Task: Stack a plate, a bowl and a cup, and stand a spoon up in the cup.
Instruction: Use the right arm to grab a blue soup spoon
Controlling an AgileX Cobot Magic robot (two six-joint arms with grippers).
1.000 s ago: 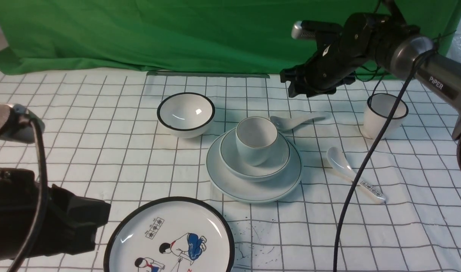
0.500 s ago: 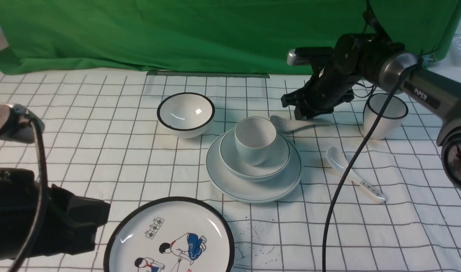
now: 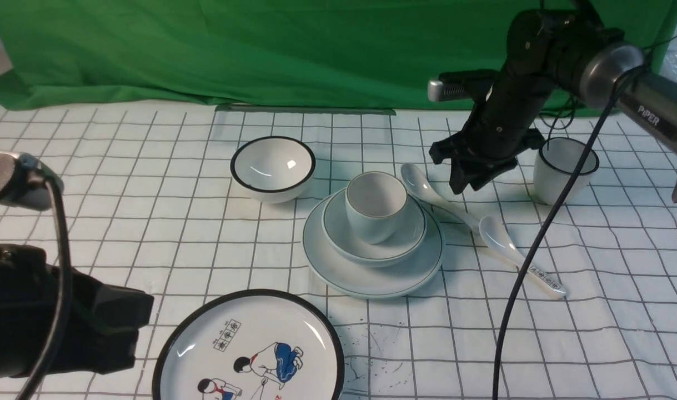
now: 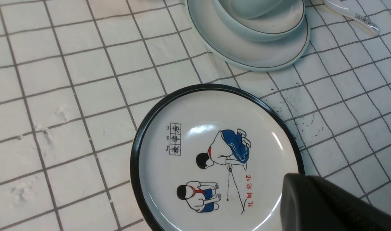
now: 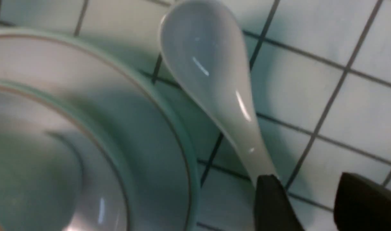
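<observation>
The white plate with a thin green rim line holds the shallow bowl, and the small cup stands in the bowl. The plain white spoon lies on the cloth just right of the stack, its handle pointing to the front right. My right gripper is open and points down over the spoon's handle. In the right wrist view the spoon runs under one finger of the gripper, and cloth shows between the fingers. My left gripper is shut and empty at the front left.
A printed-handle spoon lies right of the stack, its scoop at the plain spoon's handle end. A black-rimmed cup stands at the right and a black-rimmed bowl at the back left. A cartoon plate is in front, to the right of the left gripper.
The plain spoon has swung round: its handle pointed right and now points to the front right. My right gripper has come down and turned over the handle. The left arm has barely moved.
</observation>
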